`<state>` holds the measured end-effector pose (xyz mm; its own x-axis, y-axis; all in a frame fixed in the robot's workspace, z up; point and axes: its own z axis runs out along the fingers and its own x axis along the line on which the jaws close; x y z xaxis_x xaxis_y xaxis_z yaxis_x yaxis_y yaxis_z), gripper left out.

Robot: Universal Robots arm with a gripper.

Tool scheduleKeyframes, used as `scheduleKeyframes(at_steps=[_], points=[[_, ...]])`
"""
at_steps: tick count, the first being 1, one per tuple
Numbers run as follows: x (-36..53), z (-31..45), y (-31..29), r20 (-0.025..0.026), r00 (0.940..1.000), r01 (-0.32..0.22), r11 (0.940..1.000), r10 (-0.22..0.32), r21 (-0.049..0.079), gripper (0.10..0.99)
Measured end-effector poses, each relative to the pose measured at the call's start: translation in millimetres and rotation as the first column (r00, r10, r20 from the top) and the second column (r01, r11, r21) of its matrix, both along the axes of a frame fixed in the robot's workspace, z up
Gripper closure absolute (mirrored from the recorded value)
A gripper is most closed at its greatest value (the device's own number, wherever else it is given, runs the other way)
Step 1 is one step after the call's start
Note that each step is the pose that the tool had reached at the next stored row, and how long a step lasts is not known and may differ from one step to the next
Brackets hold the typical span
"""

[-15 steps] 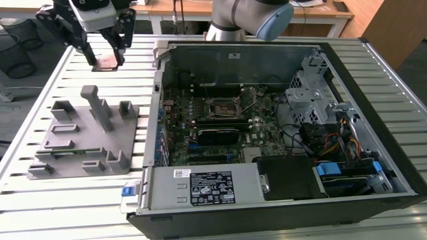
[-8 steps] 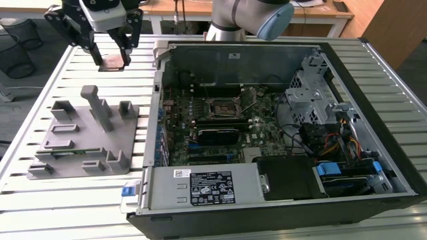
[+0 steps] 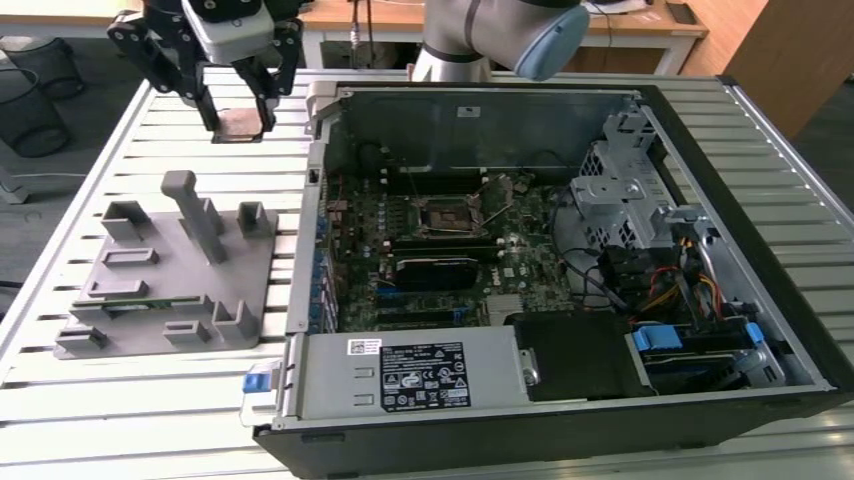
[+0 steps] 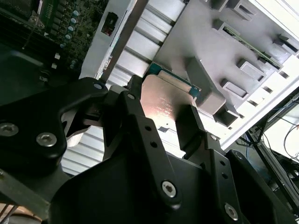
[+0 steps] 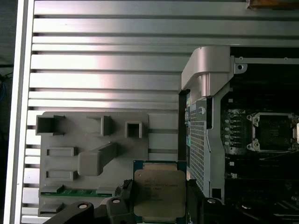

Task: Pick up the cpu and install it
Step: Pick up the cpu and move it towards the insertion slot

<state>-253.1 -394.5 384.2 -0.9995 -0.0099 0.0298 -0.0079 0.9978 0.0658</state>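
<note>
Here, claw (image 3: 242,116) clamped on cpu (image 5: 159,196), etched print (image 5: 156,184) illegible

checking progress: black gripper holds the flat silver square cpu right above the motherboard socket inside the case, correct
No: the black gripper holds the flat silver square cpu above the slatted metal table outside the case, per the exterior view.

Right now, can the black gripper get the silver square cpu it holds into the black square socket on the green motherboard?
Probably yes: the gripper holds the cpu beside the open case, and the socket lies uncovered, nothing visible above it.
</note>
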Motion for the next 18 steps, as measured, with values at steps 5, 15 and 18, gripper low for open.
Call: scheduleKeyframes(at_steps=[5, 15, 18], points=[[8.9, -0.1, 0.0, 0.0001, 1.0000, 0.000, 1.0000, 0.000, 0.000, 0.549], [27.4, 0.0, 0.0, 0.0000, 1.0000, 0.000, 1.0000, 0.000, 0.000, 0.549], [33.0, -0.1, 0.0, 0.0000, 1.0000, 0.000, 1.0000, 0.000, 0.000, 0.549]])
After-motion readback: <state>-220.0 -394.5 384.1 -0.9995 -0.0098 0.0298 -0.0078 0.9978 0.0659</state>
